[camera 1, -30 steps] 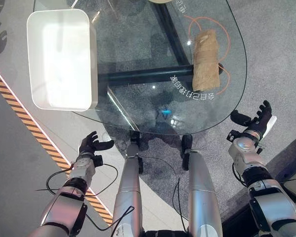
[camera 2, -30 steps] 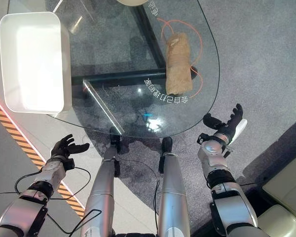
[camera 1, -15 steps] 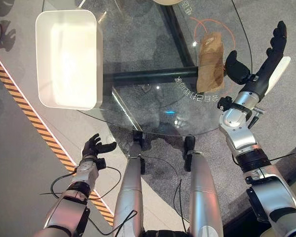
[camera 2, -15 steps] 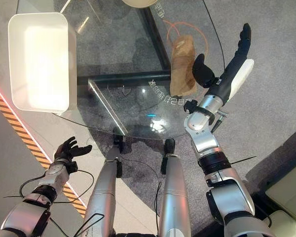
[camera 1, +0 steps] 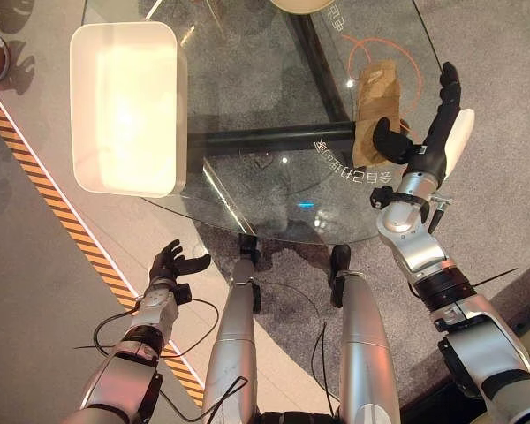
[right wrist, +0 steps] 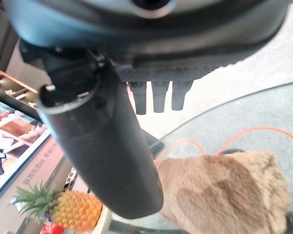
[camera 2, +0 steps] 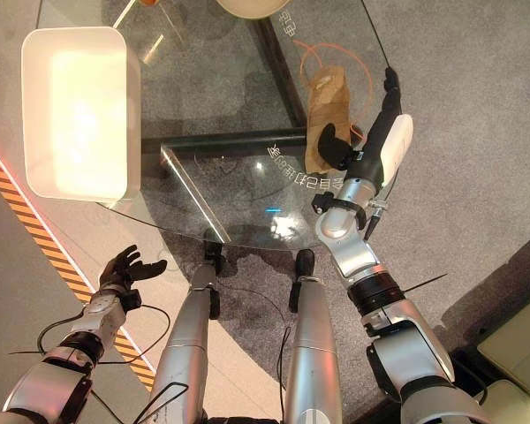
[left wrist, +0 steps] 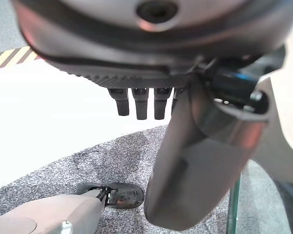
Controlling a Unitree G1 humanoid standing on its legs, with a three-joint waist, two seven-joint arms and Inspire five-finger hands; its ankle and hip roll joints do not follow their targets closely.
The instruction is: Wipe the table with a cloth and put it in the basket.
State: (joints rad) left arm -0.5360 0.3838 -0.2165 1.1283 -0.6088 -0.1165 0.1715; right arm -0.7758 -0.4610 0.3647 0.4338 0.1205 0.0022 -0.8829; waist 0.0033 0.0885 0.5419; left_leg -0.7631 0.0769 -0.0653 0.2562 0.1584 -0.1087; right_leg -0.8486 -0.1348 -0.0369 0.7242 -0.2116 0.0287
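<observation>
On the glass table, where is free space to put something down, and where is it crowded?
Free: the wide glass table stretch between the white basket and the brown cloth, and the near edge. Crowded: the right edge, where the open right hand reaches beside the cloth.

From the head we look steeply down with two eyes set slightly apart, sharing the glass worktop point(camera 1: 274, 97) and white basket point(camera 1: 124, 106). Each wrist camera looks along its own hand from very close.
</observation>
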